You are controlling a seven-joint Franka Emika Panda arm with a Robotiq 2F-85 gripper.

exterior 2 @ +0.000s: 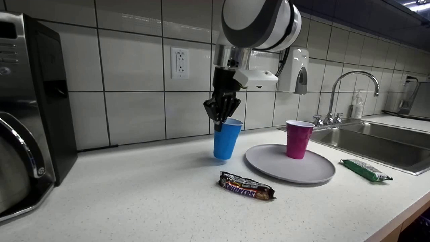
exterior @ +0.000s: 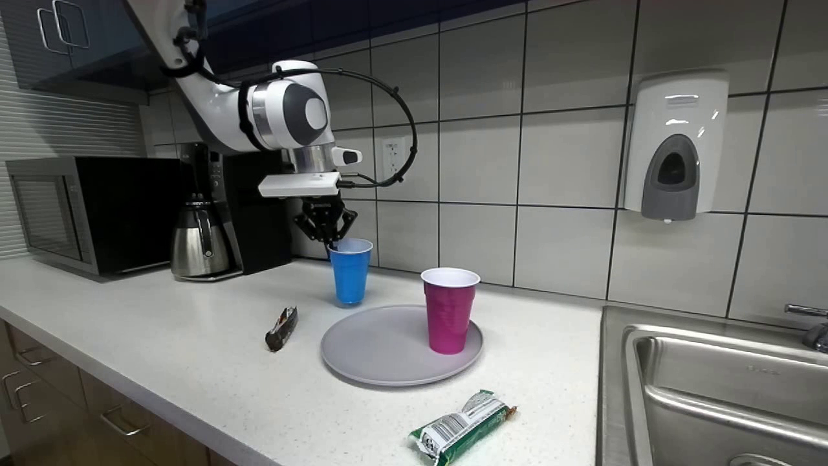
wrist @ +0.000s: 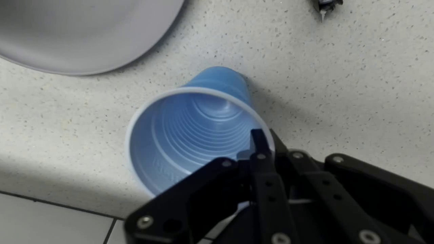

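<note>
White arm slanting down, tool pointing downward, pinching tilted blue cup

Blue cup: strong blue outside, paler blue inside with concentric rings, rim white.
Magenta cup: deep magenta outside, white inside.
Plate: uniform grey, faintly mauve.
Chocolate bar: mostly dark brown, lettering white and purple-blue, patches of orange-brown.
Snack bar: green, white panel with dark barcode stripes, brown at one end.
Counter: white, finely flecked grey and brown.
Wall tiles: pale grey, squared off by dark lines.
Gripper: black.
Arm: white with dark grey patches.
Soap dispenser: white and grey.
Coffee pot: silver and black.
Microwave: black side, silver-grey front.
Drawers: brown.
Sink: silver.
</note>
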